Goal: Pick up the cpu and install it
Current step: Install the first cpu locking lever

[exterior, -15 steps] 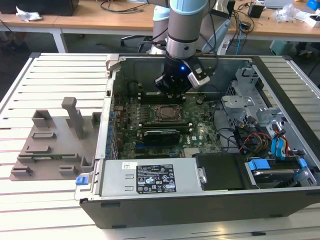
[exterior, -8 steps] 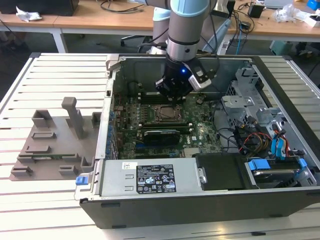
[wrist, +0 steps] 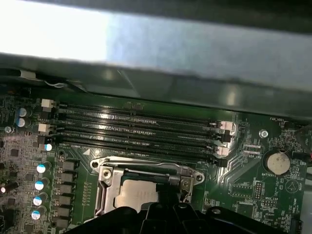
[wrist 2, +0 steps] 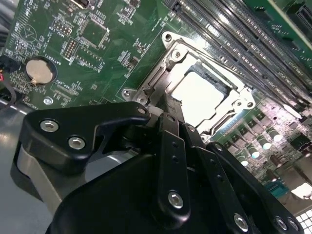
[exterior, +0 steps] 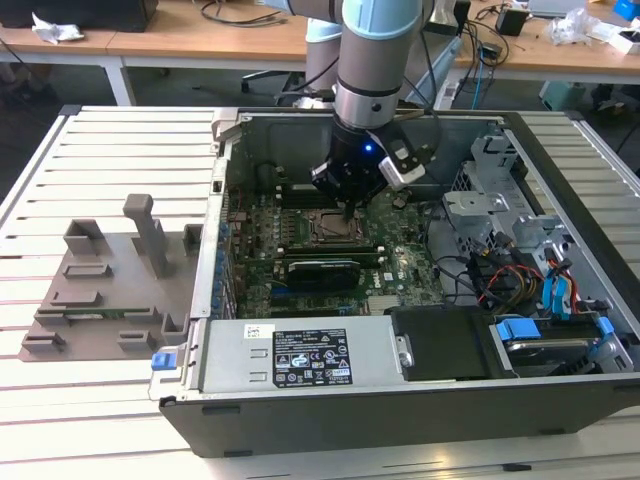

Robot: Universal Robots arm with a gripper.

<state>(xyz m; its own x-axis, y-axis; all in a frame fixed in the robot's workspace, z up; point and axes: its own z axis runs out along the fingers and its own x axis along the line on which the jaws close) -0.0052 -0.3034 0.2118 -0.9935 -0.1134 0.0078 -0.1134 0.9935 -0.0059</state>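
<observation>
The flat, pale silver cpu [wrist 2: 201, 95] lies seated inside the square metal socket frame [wrist 2: 170, 58] on the green motherboard [wrist 2: 97, 44], the black gripper [exterior: 349, 205] just above it at its 6 o'clock edge, fingers closed.

exterior view looks down from high up, well back, over the whole open computer case [exterior: 400, 400]; both wrist views sit close above the motherboard [wrist 2: 97, 44]; all three share the socket frame [wrist: 146, 173]

Open PC case [exterior: 560, 400], green mobo [wrist 2: 73, 44] – grey fixture tray [exterior: 110, 290]
</observation>
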